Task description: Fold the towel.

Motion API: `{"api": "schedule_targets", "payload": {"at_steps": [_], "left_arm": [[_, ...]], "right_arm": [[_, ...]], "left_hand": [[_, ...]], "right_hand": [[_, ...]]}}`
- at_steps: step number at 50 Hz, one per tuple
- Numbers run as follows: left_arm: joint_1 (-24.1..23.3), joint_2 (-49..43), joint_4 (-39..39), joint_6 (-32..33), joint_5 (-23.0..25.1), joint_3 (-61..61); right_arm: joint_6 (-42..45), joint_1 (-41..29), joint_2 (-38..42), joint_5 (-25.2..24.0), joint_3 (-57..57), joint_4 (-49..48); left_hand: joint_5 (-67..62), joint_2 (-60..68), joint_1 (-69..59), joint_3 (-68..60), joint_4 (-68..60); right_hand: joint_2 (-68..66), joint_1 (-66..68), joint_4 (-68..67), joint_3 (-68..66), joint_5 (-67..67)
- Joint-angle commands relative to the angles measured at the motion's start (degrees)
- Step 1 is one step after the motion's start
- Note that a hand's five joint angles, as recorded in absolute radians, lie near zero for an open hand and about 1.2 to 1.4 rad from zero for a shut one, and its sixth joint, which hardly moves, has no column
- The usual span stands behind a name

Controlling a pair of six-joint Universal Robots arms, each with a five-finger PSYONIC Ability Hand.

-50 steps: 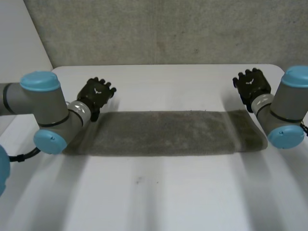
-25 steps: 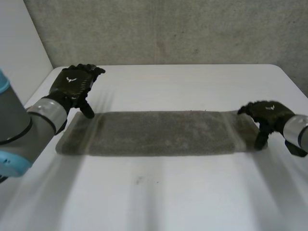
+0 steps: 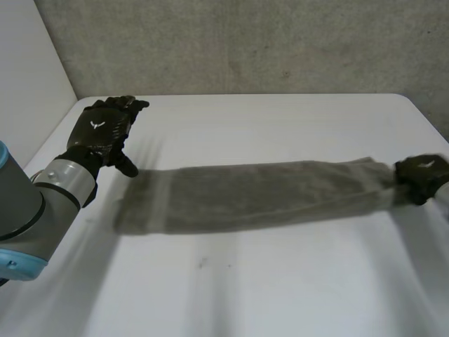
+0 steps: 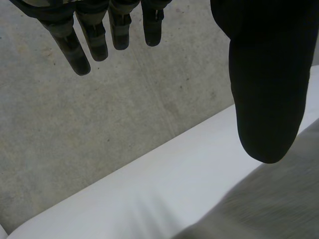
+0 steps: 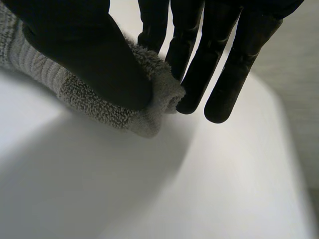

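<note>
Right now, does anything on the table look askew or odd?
Yes. The towel lies slightly slanted on the table, one end bunched in the right robot hand's pinch near the table edge. The left robot hand is open by the other end, holding nothing, so just one end is held.

head: high at rear, looks down on whole table (image 3: 280, 295), far | left wrist: close along left hand (image 4: 269, 74), faces wall (image 4: 75, 124) | right wrist: very close along right hand (image 5: 84, 55), towel (image 5: 144, 117) end | shared: towel, table
</note>
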State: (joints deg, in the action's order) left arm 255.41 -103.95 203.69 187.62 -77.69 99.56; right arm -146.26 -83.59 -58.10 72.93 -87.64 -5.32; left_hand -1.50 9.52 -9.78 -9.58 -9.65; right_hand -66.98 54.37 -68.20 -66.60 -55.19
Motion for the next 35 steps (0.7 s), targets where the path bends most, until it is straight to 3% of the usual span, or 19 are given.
{"api": "schedule_targets", "payload": {"at_steps": [1,5,8,10,13,18,19,26,35], "left_arm": [[0.2,1.6,0.0,0.0,0.1,0.5],[0.3,2.1,0.0,0.0,0.1,0.8],[0.3,2.4,0.0,0.0,0.1,1.0],[0.2,2.4,0.0,0.0,0.0,1.1],[0.1,2.4,0.0,0.0,0.0,1.1],[-0.2,2.5,0.0,-0.1,-0.1,1.2],[-0.2,2.5,0.0,-0.1,-0.1,1.2],[-0.3,2.7,0.0,-0.1,-0.1,1.2],[-0.5,2.4,0.0,0.0,-0.1,1.3]], "right_arm": [[10.3,4.4,-5.4,10.2,1.5,-6.8],[15.5,4.8,-5.8,10.6,2.4,-6.8],[15.8,0.7,-6.1,10.4,3.8,-6.5],[13.6,-7.2,-6.7,9.8,6.1,-6.6],[12.7,-11.1,-6.8,8.7,6.8,-6.9],[12.7,-27.8,-5.1,-0.6,8.4,-8.1],[12.8,-27.9,-5.1,-0.6,8.4,-8.1],[12.5,-44.7,5.2,-6.7,13.2,-10.2],[12.7,-49.7,15.5,-6.4,16.6,-9.2]], "left_hand": [[1.5,0.5,-0.3,-0.5,-0.4],[1.5,0.5,-0.3,-0.5,-0.4],[1.5,0.5,-0.3,-0.5,-0.4],[1.5,0.5,-0.3,-0.5,-0.4],[1.5,0.5,-0.3,-0.5,-0.4],[1.5,0.5,-0.3,-0.5,-0.4],[1.5,0.5,-0.3,-0.5,-0.4],[1.5,0.5,-0.2,-0.4,-0.3],[1.5,0.5,-0.2,-0.4,-0.3]], "right_hand": [[-13.0,25.6,-11.8,-13.4,-14.8],[-13.0,25.6,-11.8,-13.4,-14.8],[-13.0,25.6,-11.8,-13.4,-14.8],[-13.0,25.6,-11.8,-13.4,-14.8],[-13.0,25.6,-11.8,-13.4,-14.8],[-13.0,25.6,-11.8,-13.4,-14.8],[-13.0,25.6,-11.8,-13.4,-14.8],[-13.0,25.6,-11.8,-13.4,-14.8],[-13.0,25.6,-11.8,-13.4,-14.8]]}}
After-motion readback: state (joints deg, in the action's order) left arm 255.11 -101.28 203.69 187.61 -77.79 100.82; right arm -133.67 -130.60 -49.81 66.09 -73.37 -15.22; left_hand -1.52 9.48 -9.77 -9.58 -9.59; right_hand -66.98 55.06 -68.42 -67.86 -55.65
